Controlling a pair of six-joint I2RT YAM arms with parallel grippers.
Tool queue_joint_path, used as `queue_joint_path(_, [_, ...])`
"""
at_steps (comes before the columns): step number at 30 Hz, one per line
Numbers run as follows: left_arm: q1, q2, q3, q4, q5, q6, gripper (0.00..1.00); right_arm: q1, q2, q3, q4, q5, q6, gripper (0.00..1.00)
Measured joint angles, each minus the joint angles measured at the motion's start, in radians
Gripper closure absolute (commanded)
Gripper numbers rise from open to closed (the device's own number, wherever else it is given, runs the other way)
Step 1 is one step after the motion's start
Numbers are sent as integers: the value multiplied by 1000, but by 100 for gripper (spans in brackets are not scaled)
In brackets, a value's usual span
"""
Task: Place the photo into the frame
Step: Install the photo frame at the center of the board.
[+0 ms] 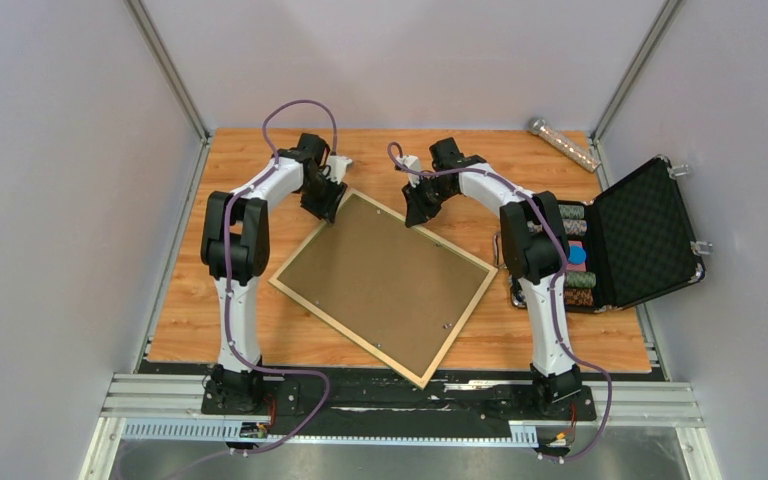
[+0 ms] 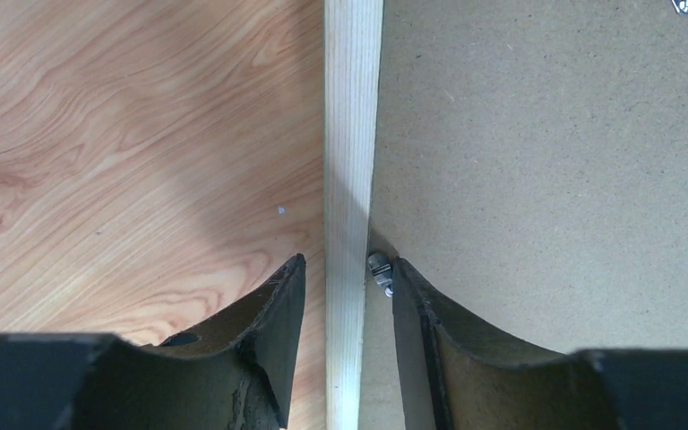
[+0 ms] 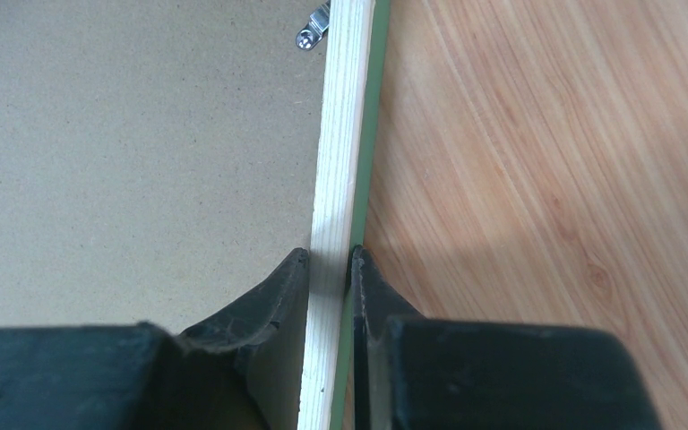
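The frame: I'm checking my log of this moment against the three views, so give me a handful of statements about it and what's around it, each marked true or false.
1. The frame lies with its back up. True.
2. The right gripper pinches the frame's rail. True.
3. The left gripper is clamped on the rail. False: its fingers straddle the rail, with a gap on each side.
4. The black case is shut. False: its lid stands open.
5. A brown backing board fills the frame. True.
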Motion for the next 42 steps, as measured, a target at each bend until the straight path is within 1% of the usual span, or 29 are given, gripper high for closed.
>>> queue_joint_path(10, [0,0,0,4,-13,-74,65,-2,0,-2,2,-1,3,96])
queue_joint_path(11, [0,0,0,4,-16,-81,69,-2,0,-2,2,-1,4,96])
queue_joint_path(16, [-1,-3,-6,12,-28,-113,79,-2,0,-2,2,-1,4,96])
queue_joint_path(17, [0,-5,-10,18,-31,-122,84,-2,0,-2,2,-1,4,96])
queue_joint_path(18, [0,-7,-14,23,-34,-130,87,-2,0,-2,2,-1,4,96])
queue_joint_path(19, [0,-9,-17,27,-35,-139,94,-2,0,-2,2,-1,4,96])
queue_joint_path(21, [3,-10,-20,34,-36,-158,100,-2,0,-2,2,-1,5,96])
queue_joint_path(22, [5,-11,-22,37,-35,-167,100,-2,0,-2,2,-1,5,96])
queue_joint_path(23, [6,-11,-24,39,-34,-179,98,-2,0,-2,2,-1,5,97])
queue_joint_path(24, [8,-11,-25,42,-34,-188,91,-2,0,-2,2,-1,6,97])
queue_joint_path(25, [10,-11,-26,43,-32,-196,87,-2,0,-2,2,-1,6,97])
queue_joint_path(26, [11,-12,-28,45,-29,-203,79,-2,0,-2,2,-1,7,96])
queue_joint_path(27, [12,-13,-30,47,-27,-206,75,-3,0,-2,2,-1,7,96])
queue_joint_path(28, [13,-13,-31,48,-25,-209,69,-3,0,-2,2,-1,8,97])
queue_joint_path(29, [13,-14,-32,50,-24,-211,66,-3,0,-2,2,-1,8,96])
queue_joint_path(30, [13,-15,-34,51,-24,-212,61,-3,0,-2,3,-1,8,96])
queue_joint_path(31, [13,-16,-36,54,-25,-214,58,-3,0,-2,2,-1,8,97])
queue_joint_path(34, [18,-16,-43,58,-36,-221,42,-3,0,-2,3,-1,9,96])
queue_joint_path(38, [27,-17,-46,57,-42,-229,30,-4,0,-2,3,-1,11,96])
queue_joint_path(42, [36,-18,-49,54,-39,-232,25,-4,0,-3,4,0,13,96])
